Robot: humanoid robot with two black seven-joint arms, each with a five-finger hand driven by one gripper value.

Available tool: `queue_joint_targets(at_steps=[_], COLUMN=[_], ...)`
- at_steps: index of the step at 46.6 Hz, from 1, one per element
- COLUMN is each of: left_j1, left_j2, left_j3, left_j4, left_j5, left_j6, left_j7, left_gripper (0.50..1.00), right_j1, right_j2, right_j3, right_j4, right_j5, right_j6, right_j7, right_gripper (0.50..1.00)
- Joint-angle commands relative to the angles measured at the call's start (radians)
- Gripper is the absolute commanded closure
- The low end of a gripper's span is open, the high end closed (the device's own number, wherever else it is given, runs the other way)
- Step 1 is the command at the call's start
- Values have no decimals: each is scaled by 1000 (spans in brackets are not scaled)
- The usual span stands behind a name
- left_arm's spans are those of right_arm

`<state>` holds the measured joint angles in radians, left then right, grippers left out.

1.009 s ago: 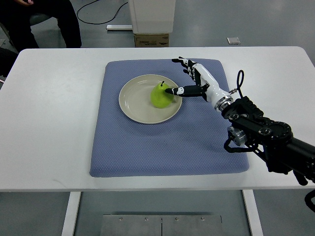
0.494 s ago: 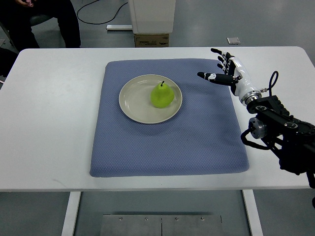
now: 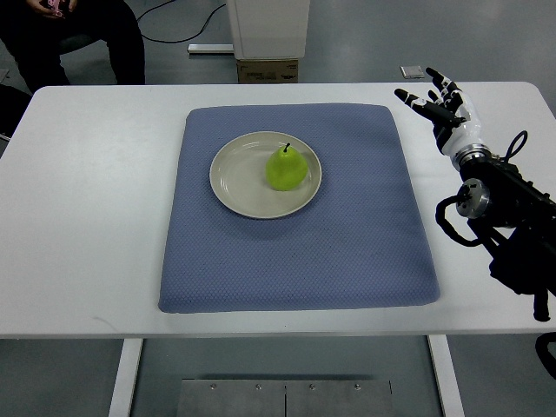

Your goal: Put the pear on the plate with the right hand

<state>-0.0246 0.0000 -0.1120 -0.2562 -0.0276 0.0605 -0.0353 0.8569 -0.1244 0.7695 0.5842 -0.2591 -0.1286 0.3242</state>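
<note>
Green pear [image 3: 285, 168] with its dark stem sits upright on the round cream plate [image 3: 234, 178], right of centre, atop the blue textured mat [image 3: 295, 252]. Over at three o'clock, the right hand [image 3: 443, 109] hovers off the mat, fingers spread, empty.

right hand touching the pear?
Apart. Top view: the right hand, fingers spread, sits past the mat's right edge; the pear stands alone on the plate.

Bright even overhead light, soft faint shadows, sharp focus
</note>
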Motion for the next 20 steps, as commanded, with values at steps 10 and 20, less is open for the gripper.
queue_joint_targets(at_steps=[10,20], left_j1=[0,0], left_j2=[0,0], left_j3=[0,0], left_j4=[0,0], left_j5=[0,0], left_j6=[1,-1], left_j7=[0,0], left_gripper=[500,500], right_j1=[-33,-42], right_j2=[49,77], right_j3=[103,142], right_j4=[-32,-49], right_j5=[0,-2], right_j6=[0,0], right_j7=[0,0], right_gripper=[500,500])
